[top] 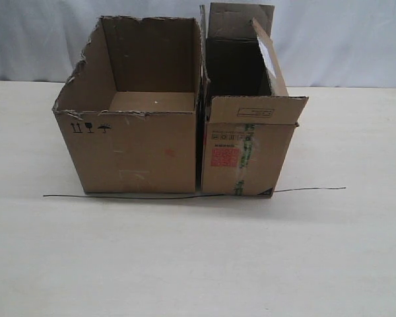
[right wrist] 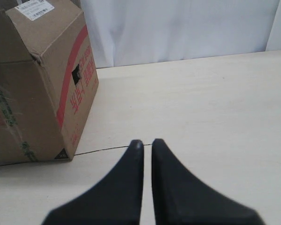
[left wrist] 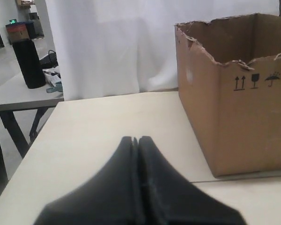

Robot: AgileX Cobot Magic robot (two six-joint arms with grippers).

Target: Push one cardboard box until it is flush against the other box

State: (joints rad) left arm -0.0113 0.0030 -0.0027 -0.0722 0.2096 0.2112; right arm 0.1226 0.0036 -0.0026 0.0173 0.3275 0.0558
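The cardboard box (top: pixel 135 142), wide with ragged torn top edges and black handling symbols, stands left of centre on the table. The other box (top: pixel 247 148), narrower with upright flaps, a red label and green-printed tape, stands right beside it; only a thin dark seam shows between their walls. Neither gripper appears in the exterior view. My left gripper (left wrist: pixel 136 139) is shut and empty, held low over the table, apart from the cardboard box (left wrist: pixel 243 108). My right gripper (right wrist: pixel 144 141) is shut with a thin slit between its fingers, empty, apart from the other box (right wrist: pixel 37 84).
A thin black wire (top: pixel 119 197) lies on the pale table (top: pixel 198 264) along the front of both boxes and shows past the other box's corner (right wrist: pixel 107 149). A white curtain hangs behind. Beyond the table's left edge stands a side table with a black cylinder (left wrist: pixel 28 63).
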